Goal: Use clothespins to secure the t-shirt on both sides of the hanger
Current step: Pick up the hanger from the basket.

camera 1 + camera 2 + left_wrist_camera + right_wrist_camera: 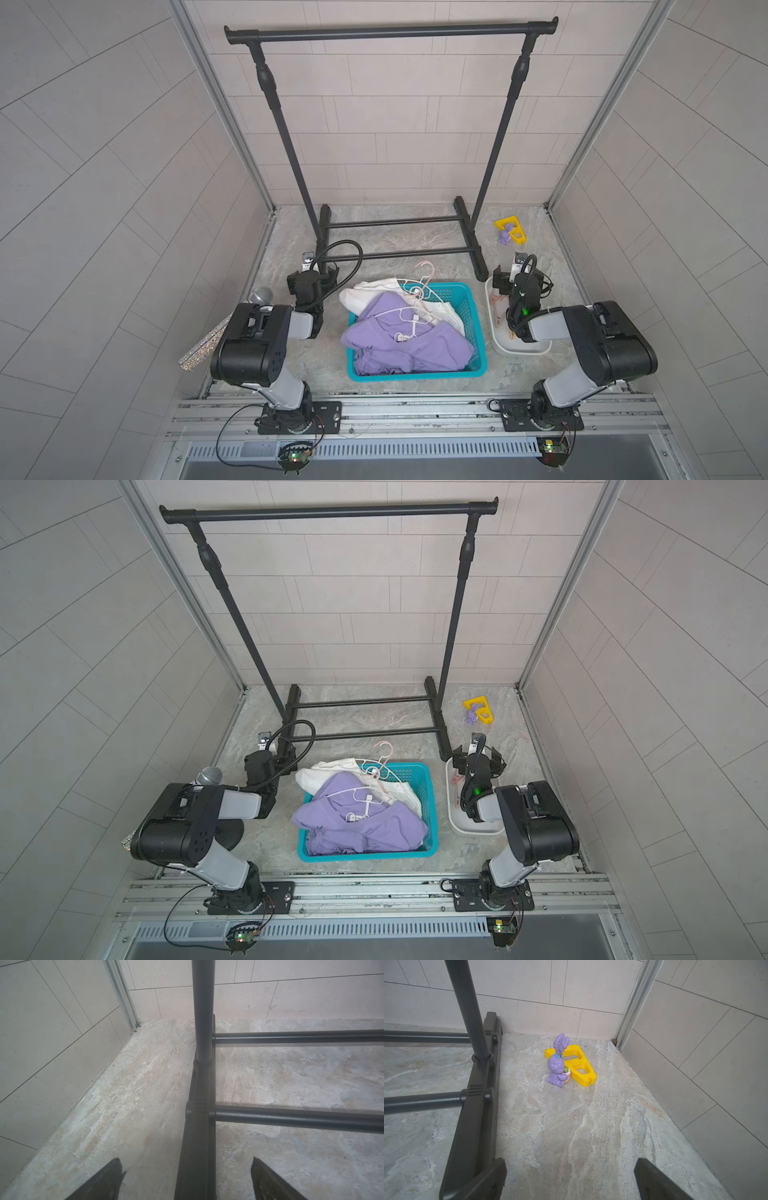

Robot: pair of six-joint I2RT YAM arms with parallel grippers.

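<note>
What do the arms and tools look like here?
Left arm and right arm: black joint housings, light grey links. Black cable loops at the left wrist; a green light glows on the right. Left tool and right tool: dark, wedge-shaped tips.

Garment rack (390,32): 1. Teal basket (474,307): 1. Purple garment (415,349): 1. White garment (374,291): 1. Pink hanger (431,272): 1. White tray (521,350) near right pincer (570,1160): 1; clothespins (456,779) inside, count unclear. Rabbit figurine (557,1066): 1. Yellow bracket (584,1080): 1. Microphone (261,296): 1.
</note>
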